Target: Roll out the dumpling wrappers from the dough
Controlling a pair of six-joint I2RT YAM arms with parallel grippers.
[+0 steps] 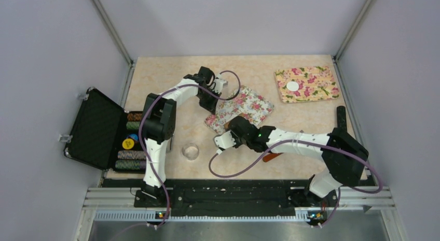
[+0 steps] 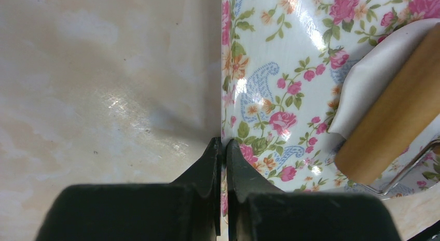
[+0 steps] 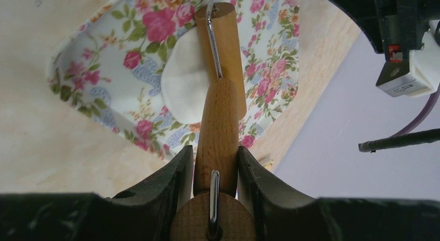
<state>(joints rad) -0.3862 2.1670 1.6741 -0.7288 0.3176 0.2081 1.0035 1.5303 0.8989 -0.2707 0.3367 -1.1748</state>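
My left gripper (image 1: 211, 105) (image 2: 224, 145) is shut on the near-left edge of a white floral mat (image 1: 244, 107) (image 2: 280, 85). My right gripper (image 1: 232, 128) (image 3: 212, 155) is shut on the handle of a wooden rolling pin (image 3: 218, 122). The pin's barrel (image 2: 399, 111) lies across a white piece of dough (image 3: 181, 85) (image 2: 371, 70) on that mat; the dough looks partly flattened and is half covered by the pin. A flat white disc of dough (image 1: 293, 86) lies on a yellow floral mat (image 1: 311, 88) at the back right.
An open black case (image 1: 93, 129) with stacked chips stands at the left edge. A small clear glass bowl (image 1: 191, 151) sits near the front. An orange item (image 1: 271, 157) lies under my right arm. A black block (image 1: 341, 116) stands at the right edge.
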